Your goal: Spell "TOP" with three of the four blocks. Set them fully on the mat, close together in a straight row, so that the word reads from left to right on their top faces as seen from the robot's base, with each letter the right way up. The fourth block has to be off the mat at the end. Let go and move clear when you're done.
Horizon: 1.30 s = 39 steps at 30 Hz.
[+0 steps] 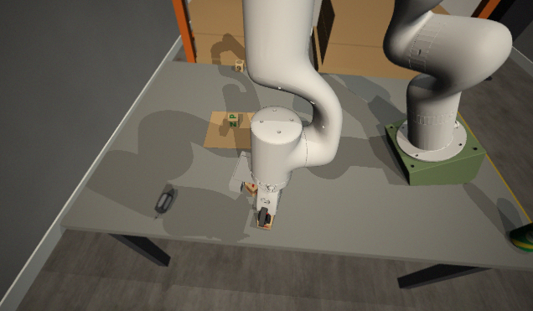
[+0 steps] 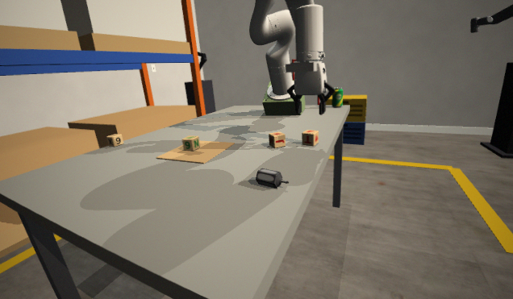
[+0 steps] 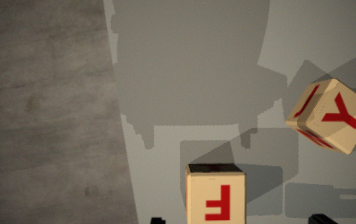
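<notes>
A block with a red F on top (image 1: pixel 265 227) (image 2: pixel 310 138) (image 3: pixel 196 200) lies near the table's front edge. My gripper (image 1: pixel 264 217) (image 2: pixel 310 112) (image 3: pixel 240 221) is open above it, with nothing between its fingers; the fingertips show at the wrist view's bottom edge. A block with a red Y on top (image 1: pixel 250 189) (image 2: pixel 277 139) (image 3: pixel 330 112) lies turned beside it. A block with a green P on top (image 1: pixel 233 120) (image 2: pixel 191 143) sits on the tan mat (image 1: pixel 215 142) (image 2: pixel 214 151). The block with a 9 on its side (image 1: pixel 239 66) (image 2: pixel 115 140) lies at the far table edge; its top letter is unclear.
A dark motor-like object (image 1: pixel 163 203) (image 2: pixel 269 178) lies on the table, left of the gripper in the top view. A green can (image 1: pixel 523 239) (image 2: pixel 338 97) stands at the far right. The green robot base (image 1: pixel 444 170) (image 2: pixel 282 108) is on the right. My arm hides part of the mat.
</notes>
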Tool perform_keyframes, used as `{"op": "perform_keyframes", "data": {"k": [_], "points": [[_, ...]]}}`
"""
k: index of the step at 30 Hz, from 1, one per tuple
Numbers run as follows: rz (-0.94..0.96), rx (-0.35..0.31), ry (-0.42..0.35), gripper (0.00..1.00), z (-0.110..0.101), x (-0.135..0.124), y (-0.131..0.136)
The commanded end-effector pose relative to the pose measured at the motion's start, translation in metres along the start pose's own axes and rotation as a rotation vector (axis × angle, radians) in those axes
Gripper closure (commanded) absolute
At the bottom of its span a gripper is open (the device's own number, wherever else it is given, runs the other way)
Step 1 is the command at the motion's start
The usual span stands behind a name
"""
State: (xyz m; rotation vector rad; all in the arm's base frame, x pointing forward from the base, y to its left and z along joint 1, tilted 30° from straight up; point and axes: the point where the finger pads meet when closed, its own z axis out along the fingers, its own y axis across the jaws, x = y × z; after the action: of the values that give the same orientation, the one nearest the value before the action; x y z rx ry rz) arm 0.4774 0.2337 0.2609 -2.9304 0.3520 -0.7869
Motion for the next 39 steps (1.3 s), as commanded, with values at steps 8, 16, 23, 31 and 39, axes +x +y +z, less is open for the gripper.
{"op": "perform_keyframes", "data": {"k": [8,16,23,31,39], "points": [[0.0,0.0,0.0,0.13,0.003,0.001,-0.001],[0.0,0.0,0.0,0.13,0.012,0.001,-0.001],[0.0,0.0,0.0,0.13,0.018,0.001,-0.001],[0.0,0.0,0.0,0.13,0.03,0.002,-0.001],[0.0,0.0,0.0,0.13,0.039,0.002,-0.001]]}}
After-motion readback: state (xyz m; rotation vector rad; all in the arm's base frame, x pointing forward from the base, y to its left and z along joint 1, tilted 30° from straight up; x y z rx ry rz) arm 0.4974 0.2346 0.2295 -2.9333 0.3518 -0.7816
